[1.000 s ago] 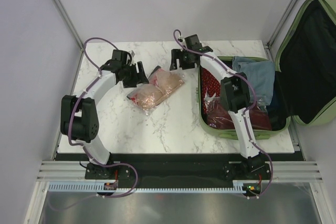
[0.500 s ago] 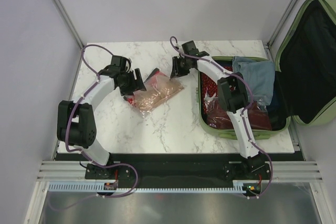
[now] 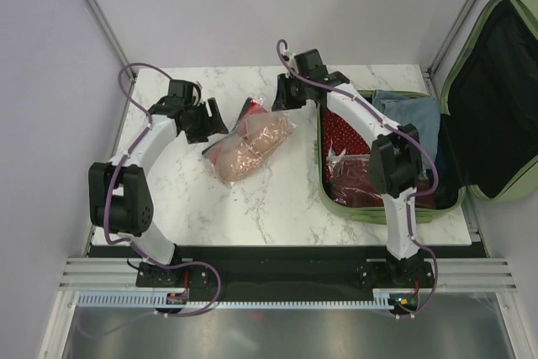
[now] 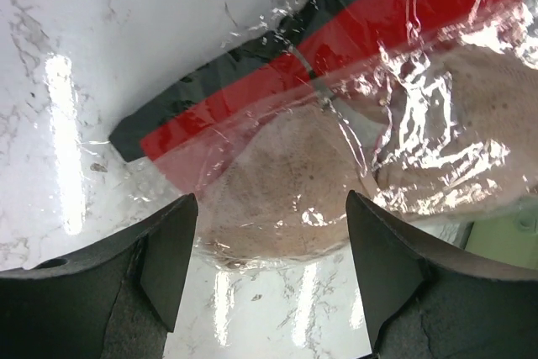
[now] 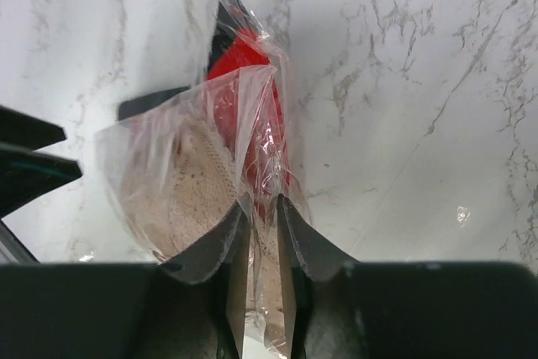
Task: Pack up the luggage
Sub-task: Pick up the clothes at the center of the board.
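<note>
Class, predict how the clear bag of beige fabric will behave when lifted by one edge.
The bag will probably sag, since the right gripper pinches only crinkled film. Its glossy plastic looks slippery. Soft contents suggest little weight.

Left arm [image 3: 155, 136]: white shell links between bulky black joint housings.
Right arm [image 3: 349, 113]: same build — white links, black joints.
Cables [image 3: 130, 71]: purple, one looping along each arm.
Bases [image 3: 160, 273]: low black blocks with purple wiring coiled beside them.
Fingers [image 4: 168, 254]: matte black, flat-faced wedges — faintly grainy surface.
</note>
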`<state>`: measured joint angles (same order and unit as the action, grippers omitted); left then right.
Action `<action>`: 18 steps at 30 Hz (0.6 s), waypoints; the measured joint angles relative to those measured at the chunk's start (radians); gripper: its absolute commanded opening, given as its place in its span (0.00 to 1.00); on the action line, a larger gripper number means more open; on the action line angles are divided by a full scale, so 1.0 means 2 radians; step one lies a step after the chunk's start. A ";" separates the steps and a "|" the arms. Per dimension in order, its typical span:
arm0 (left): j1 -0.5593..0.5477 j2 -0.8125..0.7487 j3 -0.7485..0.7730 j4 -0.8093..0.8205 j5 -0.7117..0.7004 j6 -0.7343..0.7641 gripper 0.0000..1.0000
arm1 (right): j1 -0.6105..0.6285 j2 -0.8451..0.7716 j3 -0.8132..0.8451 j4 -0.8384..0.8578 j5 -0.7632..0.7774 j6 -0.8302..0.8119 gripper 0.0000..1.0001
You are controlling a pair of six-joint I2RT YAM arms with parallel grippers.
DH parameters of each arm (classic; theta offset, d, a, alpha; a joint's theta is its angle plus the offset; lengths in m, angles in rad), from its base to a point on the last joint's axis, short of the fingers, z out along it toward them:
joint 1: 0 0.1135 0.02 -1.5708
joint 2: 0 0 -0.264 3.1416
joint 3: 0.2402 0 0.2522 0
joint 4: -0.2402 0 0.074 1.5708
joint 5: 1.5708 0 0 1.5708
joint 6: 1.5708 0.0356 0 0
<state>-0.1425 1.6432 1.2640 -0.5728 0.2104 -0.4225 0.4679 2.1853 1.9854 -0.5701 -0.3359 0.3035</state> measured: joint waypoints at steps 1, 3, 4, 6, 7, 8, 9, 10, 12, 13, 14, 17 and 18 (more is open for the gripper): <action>0.004 0.001 0.005 0.000 0.000 0.000 0.79 | 0.002 -0.014 -0.005 0.001 0.002 0.004 0.30; 0.010 0.004 0.014 0.001 0.000 0.000 0.79 | 0.004 -0.037 -0.016 0.005 0.009 0.009 0.30; 0.012 0.006 0.017 0.001 0.000 0.000 0.79 | 0.005 -0.044 -0.022 0.007 0.012 0.011 0.30; 0.015 0.010 0.022 0.001 0.001 0.001 0.79 | 0.007 -0.052 -0.034 0.011 0.018 0.012 0.30; 0.016 0.012 0.023 0.001 0.002 0.001 0.79 | 0.009 -0.052 -0.041 0.015 0.022 0.012 0.31; 0.016 0.014 0.024 0.002 0.003 0.001 0.79 | 0.009 -0.052 -0.051 0.018 0.025 0.012 0.31; 0.016 0.016 0.024 0.001 0.004 0.001 0.79 | 0.010 -0.050 -0.058 0.017 0.027 0.012 0.31; 0.017 0.017 0.024 0.001 0.005 0.001 0.79 | 0.010 -0.046 -0.066 0.018 0.030 0.012 0.31; 0.017 0.018 0.024 0.001 0.006 0.002 0.79 | 0.013 -0.031 -0.078 0.018 0.033 0.012 0.30; 0.017 0.018 0.024 0.001 0.006 0.003 0.79 | 0.013 -0.024 -0.082 0.019 0.034 0.012 0.27; 0.018 0.018 0.024 0.001 0.006 0.004 0.79 | 0.014 -0.016 -0.088 0.019 0.034 0.012 0.23; 0.019 0.018 0.024 0.001 0.007 0.004 0.79 | 0.017 0.003 -0.101 0.016 0.032 0.015 0.10; 0.020 0.018 0.024 0.001 0.009 0.004 0.79 | 0.017 0.007 -0.103 0.016 0.031 0.017 0.06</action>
<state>-0.1024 1.6787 1.3113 -0.5701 0.2279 -0.4137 0.5022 2.1994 1.7790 -0.5388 -0.2745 0.3367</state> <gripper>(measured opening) 0.786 0.126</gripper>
